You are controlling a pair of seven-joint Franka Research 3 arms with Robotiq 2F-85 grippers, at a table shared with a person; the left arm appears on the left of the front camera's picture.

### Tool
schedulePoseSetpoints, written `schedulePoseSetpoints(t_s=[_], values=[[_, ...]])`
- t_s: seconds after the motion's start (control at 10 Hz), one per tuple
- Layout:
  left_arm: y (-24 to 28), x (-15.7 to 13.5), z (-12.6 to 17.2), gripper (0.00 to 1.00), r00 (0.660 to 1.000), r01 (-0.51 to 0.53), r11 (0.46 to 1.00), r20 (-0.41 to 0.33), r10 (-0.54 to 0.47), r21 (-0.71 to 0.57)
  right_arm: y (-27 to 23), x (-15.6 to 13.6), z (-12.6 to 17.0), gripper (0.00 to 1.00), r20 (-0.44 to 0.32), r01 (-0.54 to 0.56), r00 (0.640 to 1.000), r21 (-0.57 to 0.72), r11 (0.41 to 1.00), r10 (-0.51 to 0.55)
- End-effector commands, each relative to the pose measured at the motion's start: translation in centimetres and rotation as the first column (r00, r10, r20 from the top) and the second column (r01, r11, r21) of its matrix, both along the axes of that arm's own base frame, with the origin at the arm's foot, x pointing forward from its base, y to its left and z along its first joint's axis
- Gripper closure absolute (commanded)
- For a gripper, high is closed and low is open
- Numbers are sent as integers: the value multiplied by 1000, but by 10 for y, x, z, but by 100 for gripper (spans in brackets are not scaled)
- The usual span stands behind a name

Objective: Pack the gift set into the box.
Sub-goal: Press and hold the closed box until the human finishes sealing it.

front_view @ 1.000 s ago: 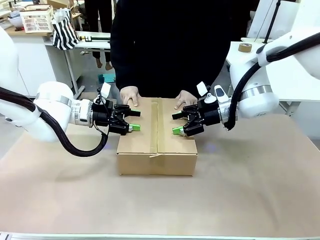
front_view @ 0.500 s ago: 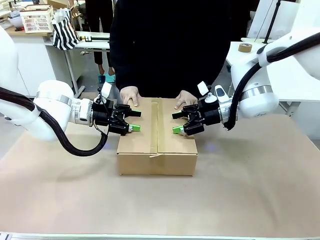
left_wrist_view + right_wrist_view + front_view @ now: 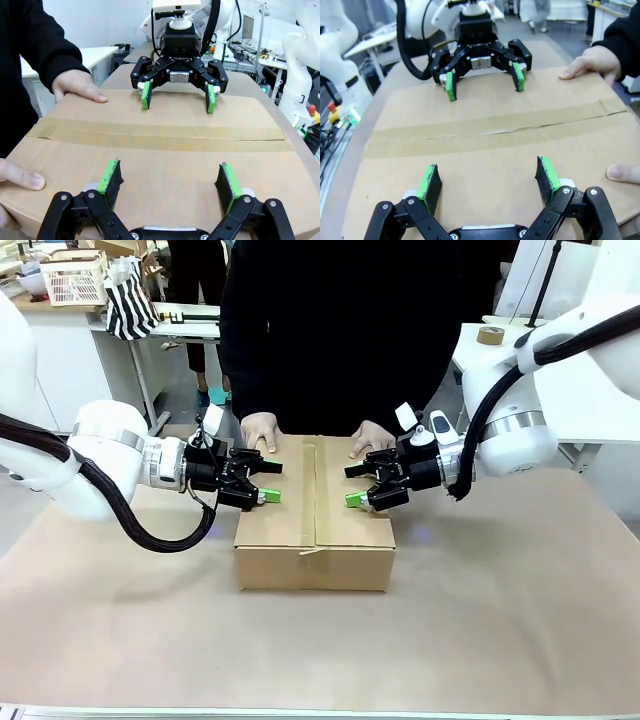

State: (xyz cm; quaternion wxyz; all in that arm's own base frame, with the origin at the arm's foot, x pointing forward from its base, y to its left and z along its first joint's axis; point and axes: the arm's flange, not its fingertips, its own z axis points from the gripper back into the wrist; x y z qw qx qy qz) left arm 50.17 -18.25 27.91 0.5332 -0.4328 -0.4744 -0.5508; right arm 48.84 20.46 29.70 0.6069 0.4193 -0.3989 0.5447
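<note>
The box (image 3: pixel 315 535) lies closed in the middle of the table, with brown tape (image 3: pixel 160 131) along its top seam. My left gripper (image 3: pixel 272 482) is open just over the left half of its top, and my right gripper (image 3: pixel 352 486) is open over the right half, facing it. The left wrist view has my left gripper (image 3: pixel 169 175) low over the cardboard (image 3: pixel 160 155) and the right gripper (image 3: pixel 178 96) opposite. In the right wrist view, the right gripper (image 3: pixel 488 177) faces the left gripper (image 3: pixel 484 82). The person's hands (image 3: pixel 262 430) (image 3: pixel 370 438) rest on the box's far edge. The gift set is out of view.
Brown paper covers the tabletop (image 3: pixel 500 620), with free room in front of the box and on both sides. The person stands close behind the box. Far back are a white lattice basket (image 3: pixel 75 280), a striped bag (image 3: pixel 130 305) and a tape roll (image 3: pixel 490 335).
</note>
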Motion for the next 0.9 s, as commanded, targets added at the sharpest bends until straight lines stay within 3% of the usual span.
schedulePoseSetpoints(t_s=[0.0, 0.8], values=[[1, 0, -3, 0, 1000, -8, 1000, -8, 8, -4, 1, -2, -1, 0, 4, 8, 1000, -18, 1000, -8], [1, 0, -3, 0, 1000, -8, 1000, -8, 8, -4, 1, -2, -1, 0, 4, 8, 1000, -18, 1000, -8]])
